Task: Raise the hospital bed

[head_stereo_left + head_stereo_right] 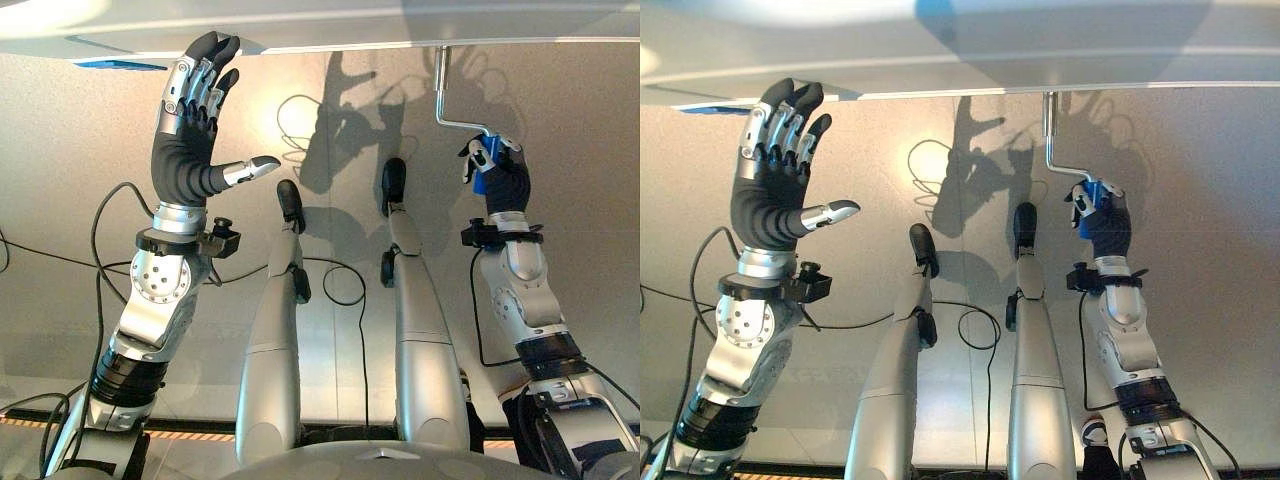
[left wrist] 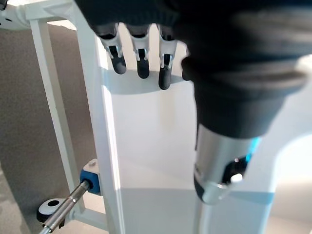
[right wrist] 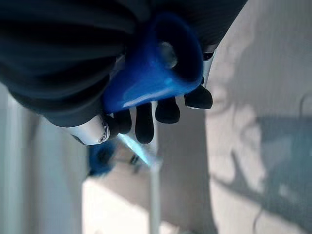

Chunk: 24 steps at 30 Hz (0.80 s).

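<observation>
The white hospital bed's end board runs across the top of the head views. A silver crank hangs from its underside on the right and bends to a blue handle. My right hand is shut on that blue handle, fingers curled round it. My left hand is raised at the left with straight fingers, their tips against the board's lower edge. In the left wrist view the fingers point at the white panel.
White frame bars of the bed stand beside the left hand, with the crank's silver rod and blue fitting low by them. Grey speckled floor lies below the bed.
</observation>
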Tool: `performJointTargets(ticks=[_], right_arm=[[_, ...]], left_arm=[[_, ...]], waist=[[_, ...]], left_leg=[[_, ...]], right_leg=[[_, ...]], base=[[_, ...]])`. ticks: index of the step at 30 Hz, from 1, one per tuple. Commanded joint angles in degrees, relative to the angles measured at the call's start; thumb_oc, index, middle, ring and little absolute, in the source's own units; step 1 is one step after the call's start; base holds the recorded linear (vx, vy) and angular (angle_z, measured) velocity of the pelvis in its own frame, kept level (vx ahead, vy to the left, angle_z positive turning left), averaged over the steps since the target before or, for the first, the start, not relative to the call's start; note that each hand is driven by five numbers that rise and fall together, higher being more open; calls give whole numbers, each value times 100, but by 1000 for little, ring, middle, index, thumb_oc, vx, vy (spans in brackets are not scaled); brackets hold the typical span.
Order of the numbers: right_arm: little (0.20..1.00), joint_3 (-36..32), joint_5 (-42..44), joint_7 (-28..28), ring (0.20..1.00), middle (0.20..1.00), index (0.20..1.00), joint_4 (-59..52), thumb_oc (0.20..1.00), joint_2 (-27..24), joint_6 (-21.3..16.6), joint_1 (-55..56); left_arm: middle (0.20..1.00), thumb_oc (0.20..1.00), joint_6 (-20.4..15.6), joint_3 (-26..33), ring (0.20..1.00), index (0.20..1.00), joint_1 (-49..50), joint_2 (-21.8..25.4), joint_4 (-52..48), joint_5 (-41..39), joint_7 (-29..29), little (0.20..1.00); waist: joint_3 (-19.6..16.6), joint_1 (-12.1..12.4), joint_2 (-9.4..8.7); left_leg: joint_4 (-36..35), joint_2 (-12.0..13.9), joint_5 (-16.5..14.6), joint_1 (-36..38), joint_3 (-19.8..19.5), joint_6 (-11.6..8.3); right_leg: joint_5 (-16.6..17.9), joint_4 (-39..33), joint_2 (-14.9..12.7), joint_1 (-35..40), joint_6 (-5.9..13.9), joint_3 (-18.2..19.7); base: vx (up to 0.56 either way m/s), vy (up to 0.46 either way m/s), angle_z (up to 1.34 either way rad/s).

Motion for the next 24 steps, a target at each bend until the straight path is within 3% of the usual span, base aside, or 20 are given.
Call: performJointTargets(ticks=[1,3,8,10,11,12,15,24], right_arm=[[200,-968,414,-909,200,200,200,1183,200,-1155,-167,-804],[200,-934,437,-891,200,200,200,1251,200,-1182,-189,-872],[200,211,584,-418,200,200,200,3953,200,-1751,480,-2280],[200,494,507,-263,200,200,200,4455,200,-1789,643,-2586],[200,964,416,72,200,200,200,5315,200,-1743,1010,-3075],[200,983,423,81,200,200,200,5334,200,-1746,1004,-3100],[200,1160,311,159,200,200,200,5723,200,-1617,1172,-3319],[200,1569,-521,401,200,200,200,6313,200,-537,1754,-3556]], left_arm=[[1000,1000,-453,74,1000,1000,7,140,-749,-170,-94,1000],[1000,1000,-455,88,1000,1000,-6,129,-742,-169,-92,1000],[1000,1000,-430,-331,1000,1000,-186,283,-734,-371,-115,1000],[1000,1000,-415,-404,1000,1000,-244,276,-737,-432,-129,1000],[1000,1000,-355,-634,1000,1000,-432,249,-665,-471,-143,1000],[1000,1000,-357,-626,1000,1000,-434,244,-662,-471,-143,1000],[1000,1000,-327,-742,1000,1000,-541,184,-615,-475,-136,1000],[1000,1000,-137,-845,1000,1000,-870,-140,-477,-437,-86,1000]], waist=[[-89,58,121],[-89,47,130],[-89,235,209],[-89,270,242],[-89,378,311],[-89,370,317],[-89,444,394],[-89,685,574]], left_leg=[[225,69,-478,372,-218,-194],[218,71,-469,356,-216,-195],[225,75,-451,305,-221,-214],[250,73,-453,268,-229,-212],[305,63,-459,201,-240,-204],[310,63,-461,192,-242,-204],[365,35,-466,122,-283,-184],[571,-75,-491,-283,-417,-107]], right_leg=[[-476,170,134,458,491,-97],[-464,162,136,440,490,-95],[-463,195,130,377,470,-152],[-470,208,125,357,460,-164],[-486,254,115,321,443,-194],[-487,256,115,314,443,-196],[-511,327,106,256,432,-216],[-504,385,-11,14,426,-306]], base=[[0,0,0],[0,0,0],[0,0,0],[0,0,0],[0,0,0],[0,0,0],[-1,2,2],[-4,23,6]])
